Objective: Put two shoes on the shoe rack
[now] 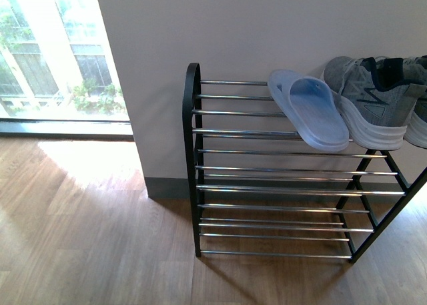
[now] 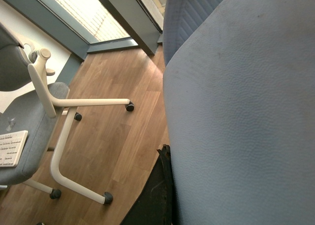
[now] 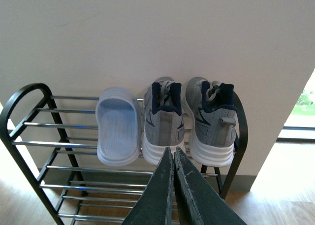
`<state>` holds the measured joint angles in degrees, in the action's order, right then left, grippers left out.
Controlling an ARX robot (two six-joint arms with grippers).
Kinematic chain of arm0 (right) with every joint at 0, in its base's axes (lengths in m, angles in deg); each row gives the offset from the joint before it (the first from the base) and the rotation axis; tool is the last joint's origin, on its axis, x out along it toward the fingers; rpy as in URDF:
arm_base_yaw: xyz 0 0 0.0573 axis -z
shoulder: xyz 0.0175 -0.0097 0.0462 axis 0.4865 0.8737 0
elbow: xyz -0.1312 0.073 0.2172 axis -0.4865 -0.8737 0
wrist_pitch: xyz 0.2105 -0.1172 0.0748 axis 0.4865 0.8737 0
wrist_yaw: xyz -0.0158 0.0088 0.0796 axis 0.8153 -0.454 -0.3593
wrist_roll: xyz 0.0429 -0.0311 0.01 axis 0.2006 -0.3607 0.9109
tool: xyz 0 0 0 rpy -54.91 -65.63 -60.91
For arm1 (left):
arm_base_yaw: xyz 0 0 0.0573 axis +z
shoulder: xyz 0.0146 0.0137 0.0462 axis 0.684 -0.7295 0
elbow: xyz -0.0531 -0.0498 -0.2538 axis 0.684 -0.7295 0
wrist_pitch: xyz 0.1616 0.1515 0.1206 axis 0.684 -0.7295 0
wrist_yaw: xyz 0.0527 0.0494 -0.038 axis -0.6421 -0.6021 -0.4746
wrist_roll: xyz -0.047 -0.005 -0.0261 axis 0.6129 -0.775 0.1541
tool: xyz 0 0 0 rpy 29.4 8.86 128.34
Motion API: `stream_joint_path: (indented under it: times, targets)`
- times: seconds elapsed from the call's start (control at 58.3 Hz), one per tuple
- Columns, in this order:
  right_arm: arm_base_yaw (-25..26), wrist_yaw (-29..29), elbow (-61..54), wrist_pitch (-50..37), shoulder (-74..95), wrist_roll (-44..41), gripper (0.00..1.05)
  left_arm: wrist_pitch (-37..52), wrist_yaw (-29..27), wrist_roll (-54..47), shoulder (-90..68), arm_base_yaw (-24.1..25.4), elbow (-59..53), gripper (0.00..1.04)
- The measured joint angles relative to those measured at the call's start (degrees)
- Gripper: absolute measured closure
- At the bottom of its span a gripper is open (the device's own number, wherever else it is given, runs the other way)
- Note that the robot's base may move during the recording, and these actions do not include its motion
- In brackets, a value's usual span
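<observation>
Sneakers both up on the shoe rack's [image 3: 27, 114] top tier already: left sneaker [image 3: 161, 124] and right sneaker [image 3: 211, 121] side by side, touching or nearly so, heels and white soles toward the robot, toes toward the wall. Long axes across the chrome bars, running straight away from the right pincer [image 3: 173, 158]. Just beside the left sneaker, on the same tier, a pale blue slide sandal [image 3: 117, 129], also heel-out. Right pincer pressed together, pinching nothing, hanging short of the rack with its tips aimed at the gap between the two heels. Clearly the nearer arm; any nudge or straightening best done from there, pushing along the shoes' length toward the wall. Left pincer only partly to be seen: left wrist view filled by a blue-grey padded surface [image 2: 236, 116], with an office chair's base [image 2: 74, 136] on the wood floor [image 2: 115, 82] beyond. Closed. Judged from the lie of things, placing looks done.
</observation>
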<state>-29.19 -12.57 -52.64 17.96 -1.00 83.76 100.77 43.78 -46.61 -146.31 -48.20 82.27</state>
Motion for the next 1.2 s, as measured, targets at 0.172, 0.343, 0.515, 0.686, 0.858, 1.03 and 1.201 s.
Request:
stream_joint_path:
  times: [0.172, 0.343, 0.515, 0.686, 0.858, 1.03, 1.201]
  targets:
    - [0.0, 0.0, -3.1, -0.8, -3.1, 0.0, 1.03, 0.0, 0.0, 0.0, 0.0, 0.0, 0.0, 1.03]
    - [0.0, 0.0, -5.0, 3.6, -8.0, 0.0, 1.03, 0.0, 0.0, 0.0, 0.0, 0.0, 0.0, 1.03]
    - [0.0, 0.0, -5.0, 9.2, -14.6, 0.0, 1.03, 0.0, 0.0, 0.0, 0.0, 0.0, 0.0, 1.03]
    - [0.0, 0.0, -5.1, 15.6, -21.8, 0.0, 1.03, 0.0, 0.0, 0.0, 0.0, 0.0, 0.0, 1.03]
    - [0.0, 0.0, -5.1, 20.4, -27.0, 0.0, 1.03, 0.0, 0.0, 0.0, 0.0, 0.0, 0.0, 1.03]
    - [0.0, 0.0, -5.1, 24.9, -31.7, 0.0, 1.03, 0.0, 0.0, 0.0, 0.0, 0.0, 0.0, 1.03]
    - [0.0, 0.0, -5.1, 29.7, -36.6, 0.0, 1.03, 0.0, 0.0, 0.0, 0.0, 0.0, 0.0, 1.03]
